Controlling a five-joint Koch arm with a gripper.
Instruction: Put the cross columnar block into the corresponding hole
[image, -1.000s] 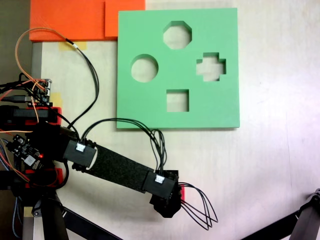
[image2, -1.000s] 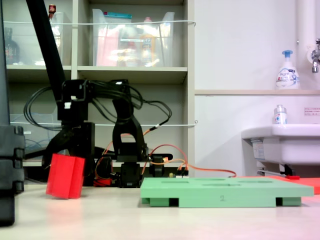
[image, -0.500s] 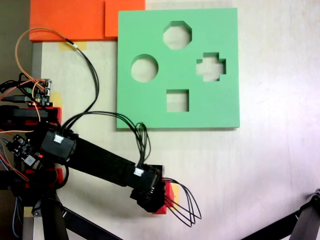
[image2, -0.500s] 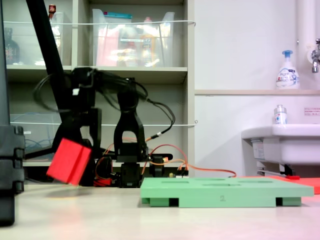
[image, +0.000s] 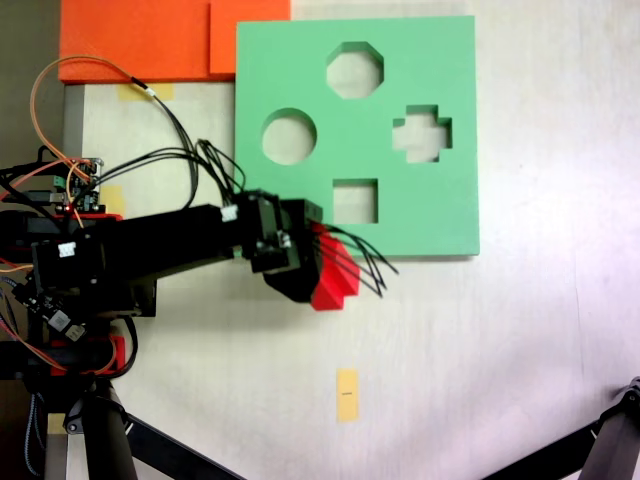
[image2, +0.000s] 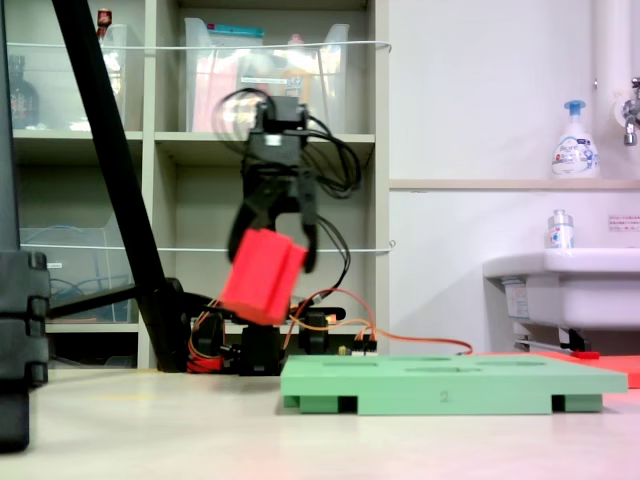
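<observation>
The red block (image2: 262, 277) is up in the air, tilted, clamped between the jaws of the end effector (image2: 278, 262) — well clear of the surface (image2: 150, 430) in the side-on fixed view. From the fixed view looking down, the end effector (image: 318, 268) sits just off the near edge of the green board (image: 300, 215), and the red block (image: 332, 282) pokes out to the right of the black arm (image: 160, 250), overlapping that edge near the board's left corner. The square cutout (image: 355, 201) is the closest opening, just beyond the block. The cross-shaped hole (image: 421, 134) lies farther off to the right, apart from the block, with bare tabletop showing through it. The round cutout (image: 289, 136) is at the left of the board, and the eight-sided cutout (image: 355, 70) is on the far part of the board. A small yellow tape strip (image: 347, 395) lies on the pale surface (image: 520, 350), nearer than the block — well apart from it. Side on, the green board (image2: 450, 382) lies flat, right of the hanging block.
</observation>
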